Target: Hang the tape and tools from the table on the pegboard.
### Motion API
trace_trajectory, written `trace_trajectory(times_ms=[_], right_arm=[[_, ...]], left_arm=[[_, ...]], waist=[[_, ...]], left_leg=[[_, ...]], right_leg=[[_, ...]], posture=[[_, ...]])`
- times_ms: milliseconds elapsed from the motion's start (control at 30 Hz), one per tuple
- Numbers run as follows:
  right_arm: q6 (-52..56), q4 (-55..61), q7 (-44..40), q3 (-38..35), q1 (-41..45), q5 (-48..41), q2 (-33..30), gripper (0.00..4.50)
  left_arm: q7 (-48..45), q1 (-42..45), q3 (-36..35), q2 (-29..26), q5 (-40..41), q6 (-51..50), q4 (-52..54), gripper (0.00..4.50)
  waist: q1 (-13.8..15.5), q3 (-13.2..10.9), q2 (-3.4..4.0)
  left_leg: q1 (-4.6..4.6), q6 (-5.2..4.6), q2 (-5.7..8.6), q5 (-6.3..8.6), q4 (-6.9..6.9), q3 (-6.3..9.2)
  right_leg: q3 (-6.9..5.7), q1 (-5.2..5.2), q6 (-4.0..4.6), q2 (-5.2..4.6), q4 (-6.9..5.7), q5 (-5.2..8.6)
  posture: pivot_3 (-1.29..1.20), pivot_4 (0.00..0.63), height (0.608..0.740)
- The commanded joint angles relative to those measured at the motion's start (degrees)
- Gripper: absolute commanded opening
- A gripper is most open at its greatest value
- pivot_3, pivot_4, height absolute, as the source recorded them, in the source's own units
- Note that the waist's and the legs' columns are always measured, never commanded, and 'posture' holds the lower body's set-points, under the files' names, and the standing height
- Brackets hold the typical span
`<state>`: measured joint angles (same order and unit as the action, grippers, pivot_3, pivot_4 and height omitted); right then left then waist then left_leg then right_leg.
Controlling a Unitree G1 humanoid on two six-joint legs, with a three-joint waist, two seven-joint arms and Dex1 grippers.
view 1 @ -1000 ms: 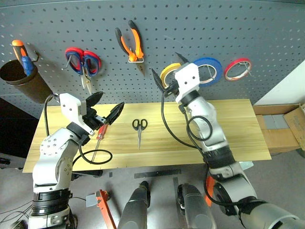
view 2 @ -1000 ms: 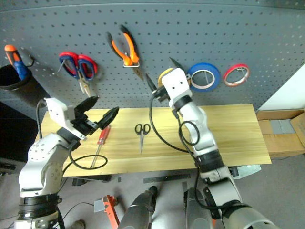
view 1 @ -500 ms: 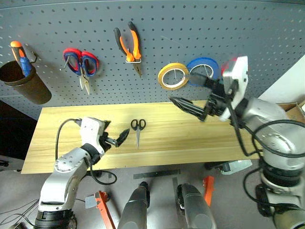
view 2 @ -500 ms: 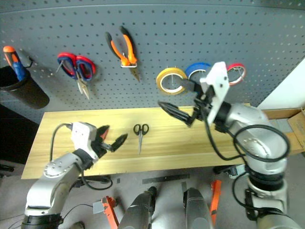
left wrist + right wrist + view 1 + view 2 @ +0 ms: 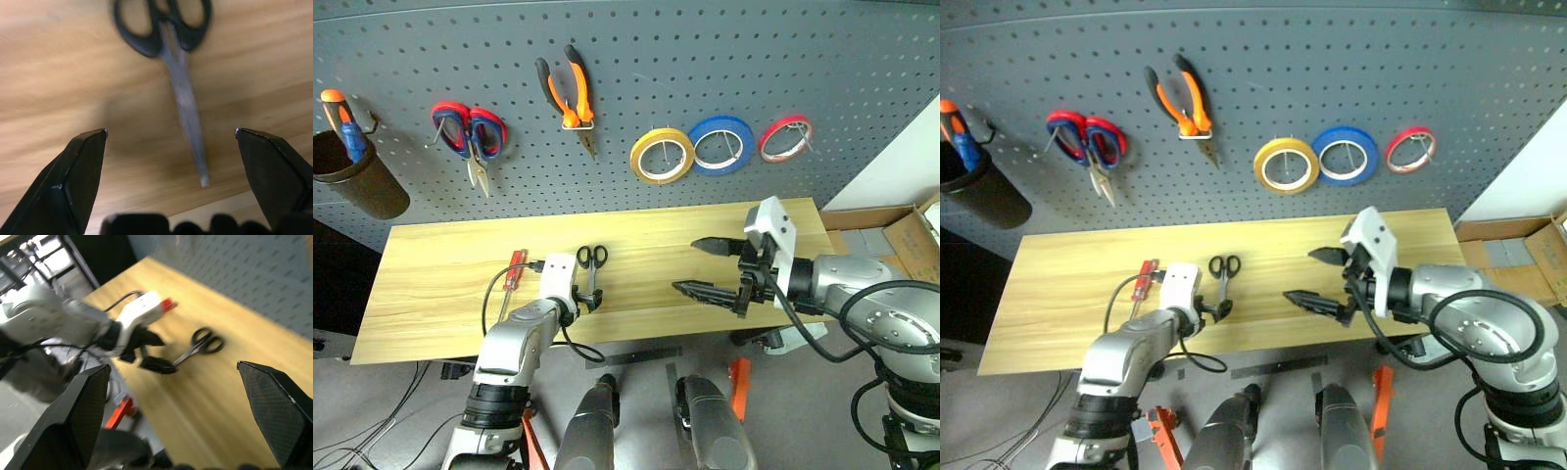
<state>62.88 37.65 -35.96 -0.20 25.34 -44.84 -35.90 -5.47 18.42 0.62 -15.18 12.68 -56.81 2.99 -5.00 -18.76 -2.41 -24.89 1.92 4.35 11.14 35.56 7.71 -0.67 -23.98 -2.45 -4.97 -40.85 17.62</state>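
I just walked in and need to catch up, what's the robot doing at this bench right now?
It is hanging tools on the pegboard. The yellow tape and orange-and-black pliers already hang there. The left tool is open and low over the table, its fingers on either side of the small black-handle scissors, not yet closed on them. The red-handle screwdriver lies on the table beside it. The right tool hangs open and empty above the table.

Bare table (image 5: 440, 284) around black-handle scissors (image 5: 592, 266)
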Motion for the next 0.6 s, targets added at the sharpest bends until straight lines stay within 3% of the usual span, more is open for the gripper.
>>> trace_trajectory(times_ms=[33, 467, 600], right_arm=[[-0.2, 3.4, 0.3, 1.0, -0.8, -1.2, -0.8, 4.47], [-2.9, 2.2, -4.8, 5.6, 0.5, 0.1, -5.6, 4.47], [-3.6, 1.1, -5.4, 6.0, 1.4, 0.7, -6.0, 4.50]], left_arm=[[0.9, 2.1, 0.9, 1.4, -2.0, 0.5, -3.1, 4.50], [4.5, 10.2, -0.3, 7.1, -6.1, 3.5, -15.4, 4.50], [5.4, 10.5, -1.5, 7.5, -6.7, 4.4, -16.5, 3.62]], waist=[[0.0, 0.0, 0.00], [0.2, 0.0, 0.00], [0.2, 0.0, 0.00]], left_leg=[[0.00, -0.02, 0.00, 0.02, 0.06, 0.00], [0.06, -0.16, 0.04, 0.11, 0.41, 0.07], [0.06, -0.19, 0.04, 0.13, 0.41, 0.04]], right_leg=[[0.00, 0.04, -0.02, 0.00, 0.00, -0.01], [-0.03, 0.47, -0.36, 0.03, 0.39, -0.20], [0.00, 0.50, -0.41, 0.02, 0.48, -0.23]], posture=[[-0.18, 0.350, 0.740], [-0.20, 0.348, 0.740], [-0.20, 0.345, 0.740]])
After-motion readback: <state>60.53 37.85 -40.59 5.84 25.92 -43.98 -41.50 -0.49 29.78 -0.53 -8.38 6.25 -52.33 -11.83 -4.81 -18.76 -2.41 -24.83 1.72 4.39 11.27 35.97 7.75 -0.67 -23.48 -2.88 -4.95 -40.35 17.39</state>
